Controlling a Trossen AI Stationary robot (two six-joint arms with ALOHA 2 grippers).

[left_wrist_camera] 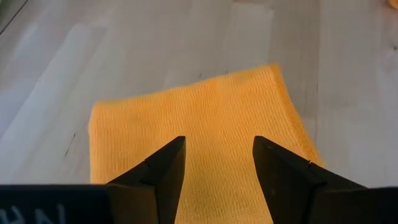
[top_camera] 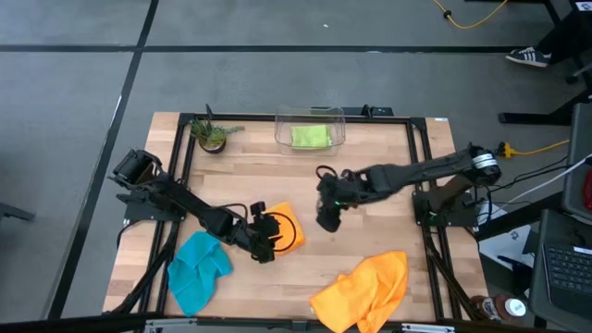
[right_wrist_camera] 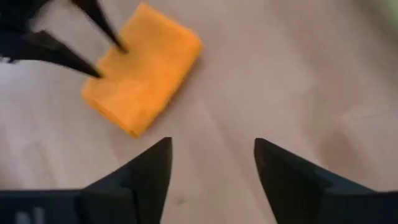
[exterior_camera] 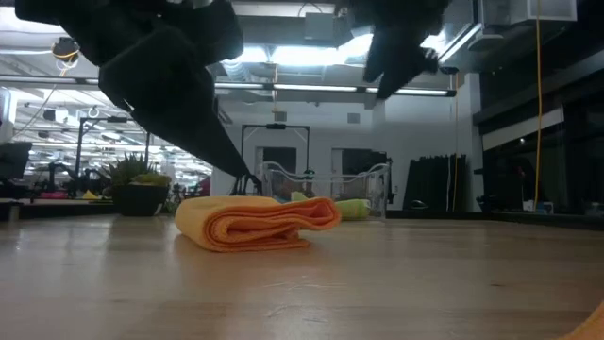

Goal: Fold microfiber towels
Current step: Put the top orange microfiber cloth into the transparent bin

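A folded orange towel (top_camera: 289, 227) lies flat on the table's middle; in the low view it shows as a thick fold (exterior_camera: 255, 222). My left gripper (left_wrist_camera: 219, 146) hangs open just above its left part, fingers slanting down, touching nothing. My right gripper (right_wrist_camera: 211, 168) stands open in the air to the towel's right (top_camera: 328, 220). A teal towel (top_camera: 199, 268) lies crumpled at the near left. A second orange towel (top_camera: 365, 287) lies rumpled at the near right. A lime green towel (top_camera: 310, 137) lies in the clear bin.
The clear plastic bin (top_camera: 277, 129) stands at the middle of the table's far edge. A small potted plant (top_camera: 213, 134) stands at the far left. A black frame (top_camera: 180, 148) runs round the table. Bare wood (top_camera: 370, 231) lies between the folded towel and the right edge.
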